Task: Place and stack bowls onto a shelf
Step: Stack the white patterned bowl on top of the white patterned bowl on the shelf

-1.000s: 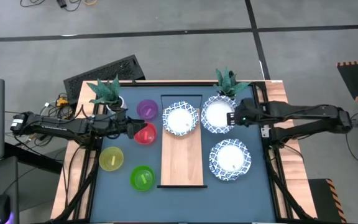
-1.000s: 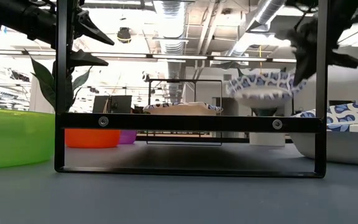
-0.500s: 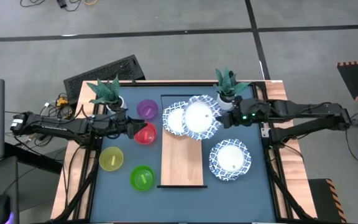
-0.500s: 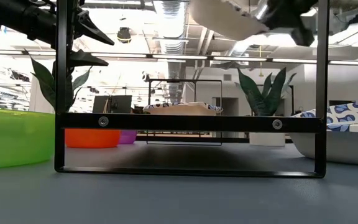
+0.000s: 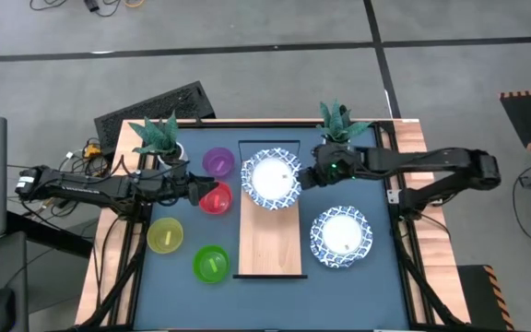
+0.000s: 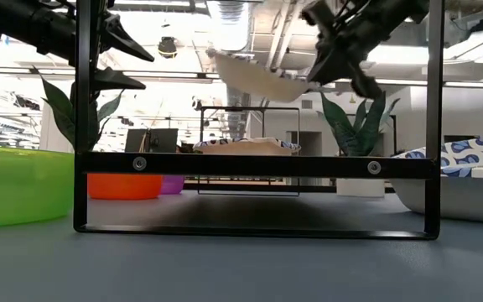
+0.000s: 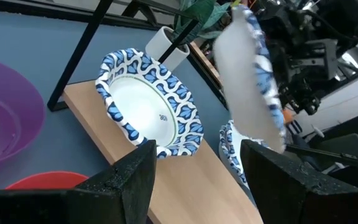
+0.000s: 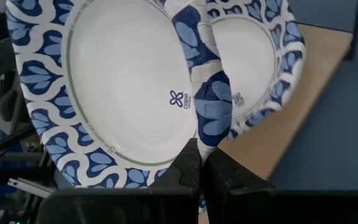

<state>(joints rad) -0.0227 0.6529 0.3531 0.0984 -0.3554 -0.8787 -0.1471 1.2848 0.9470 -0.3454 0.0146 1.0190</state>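
A white bowl with a blue-patterned rim [image 5: 258, 189] sits on the far end of the light-wood shelf [image 5: 268, 242]. My right gripper [image 5: 313, 175] is shut on a second such bowl [image 8: 117, 87], tilted in the air right above the first. A third [image 5: 341, 235] sits on the table right of the shelf. My left gripper [image 5: 194, 191] is open and empty, hovering at the red bowl [image 5: 217, 199]. The purple bowl [image 5: 218, 163], yellow bowl [image 5: 165, 235] and green bowl [image 5: 212, 264] stand left of the shelf. My right gripper pinches the held bowl's patterned rim [image 8: 207, 127] on the side toward the table's right, one finger on the inside and one on the outside. The fingers come from the table's right, slanting down. The bowl is lifted clear and tilted, its white underside [image 7: 244, 87] toward the left arm.
Two potted plants stand at the far edge, one by the left arm [image 5: 159, 138] and one by the right arm [image 5: 339, 124]. A black frame bar [image 6: 254, 164] crosses the low view. The near half of the shelf is bare wood.
My right gripper has carried the patterned bowl up and toward the table's left, from beside the shelf to over the bowl on the shelf, then come down a little. The held bowl has tipped from nearly level to tilted.
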